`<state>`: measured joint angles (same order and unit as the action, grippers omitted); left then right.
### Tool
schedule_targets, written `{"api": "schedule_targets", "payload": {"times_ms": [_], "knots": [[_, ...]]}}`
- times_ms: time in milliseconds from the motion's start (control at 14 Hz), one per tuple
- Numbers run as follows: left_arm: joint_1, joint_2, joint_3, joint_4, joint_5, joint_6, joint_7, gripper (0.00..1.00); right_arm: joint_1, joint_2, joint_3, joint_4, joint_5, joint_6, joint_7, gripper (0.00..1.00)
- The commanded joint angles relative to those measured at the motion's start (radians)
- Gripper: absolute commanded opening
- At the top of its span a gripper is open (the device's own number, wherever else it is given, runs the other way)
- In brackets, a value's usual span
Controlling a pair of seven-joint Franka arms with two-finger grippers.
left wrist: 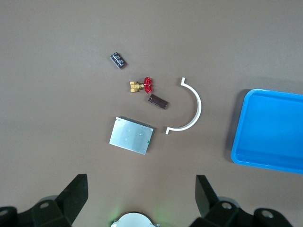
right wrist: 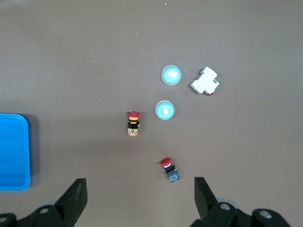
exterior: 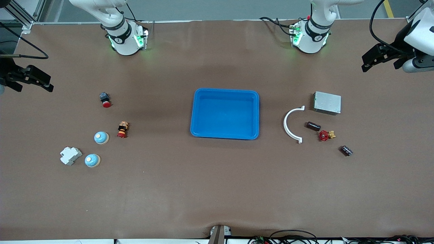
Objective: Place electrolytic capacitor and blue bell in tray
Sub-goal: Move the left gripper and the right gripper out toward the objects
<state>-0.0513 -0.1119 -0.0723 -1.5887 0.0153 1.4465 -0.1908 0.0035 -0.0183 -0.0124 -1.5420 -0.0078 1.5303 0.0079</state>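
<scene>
The bright-blue tray [exterior: 224,113] lies empty in the middle of the table. Two blue bells [exterior: 101,137] [exterior: 92,160] sit toward the right arm's end; they also show in the right wrist view [right wrist: 164,109] [right wrist: 171,74]. Two dark cylindrical capacitors [exterior: 313,126] [exterior: 346,150] lie toward the left arm's end, also in the left wrist view [left wrist: 158,100] [left wrist: 118,60]. My left gripper [exterior: 379,66] [left wrist: 140,198] hangs open and empty high over its end of the table. My right gripper [exterior: 34,84] [right wrist: 139,198] hangs open and empty high over its end.
Beside the capacitors are a red-handled brass valve [exterior: 326,135], a white curved handle [exterior: 291,123] and a grey metal box [exterior: 327,102]. Near the bells are a white breaker [exterior: 70,155], a red push button [exterior: 105,99] and a red-capped switch [exterior: 122,129].
</scene>
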Motion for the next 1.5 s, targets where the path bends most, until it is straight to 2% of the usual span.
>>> {"api": "schedule_targets", "payload": {"times_ms": [0, 285, 499, 712, 855, 1068, 1211, 1425], "knots": [[0.004, 0.020, -0.001, 0.041, -0.017, -0.028, 0.011, 1.00, 0.000, -0.029, -0.003, -0.029, -0.011, 0.011, -0.006, 1.00], [0.005, 0.063, 0.003, 0.104, -0.014, -0.028, 0.007, 1.00, -0.002, -0.028, -0.005, -0.030, -0.011, 0.013, -0.006, 1.00], [0.010, 0.083, 0.006, 0.026, -0.006, -0.009, -0.007, 1.00, -0.011, -0.026, -0.005, -0.041, -0.008, 0.024, -0.006, 1.00], [0.047, 0.106, 0.003, -0.049, -0.012, 0.064, -0.134, 1.00, -0.034, -0.029, -0.006, -0.075, 0.009, 0.047, -0.006, 1.00], [0.053, 0.104, 0.003, -0.141, -0.014, 0.168, -0.147, 1.00, -0.036, -0.070, -0.008, -0.186, 0.012, 0.130, -0.006, 1.00], [0.053, 0.086, 0.005, -0.305, -0.012, 0.338, -0.151, 1.00, -0.048, -0.156, -0.009, -0.488, 0.011, 0.394, -0.035, 1.00], [0.117, 0.089, 0.000, -0.372, -0.017, 0.449, -0.151, 1.00, -0.083, -0.144, -0.012, -0.582, 0.011, 0.494, -0.077, 1.00], [0.128, 0.100, 0.000, -0.464, -0.070, 0.583, -0.176, 1.00, -0.115, -0.088, -0.012, -0.671, 0.011, 0.603, -0.103, 1.00]]}}
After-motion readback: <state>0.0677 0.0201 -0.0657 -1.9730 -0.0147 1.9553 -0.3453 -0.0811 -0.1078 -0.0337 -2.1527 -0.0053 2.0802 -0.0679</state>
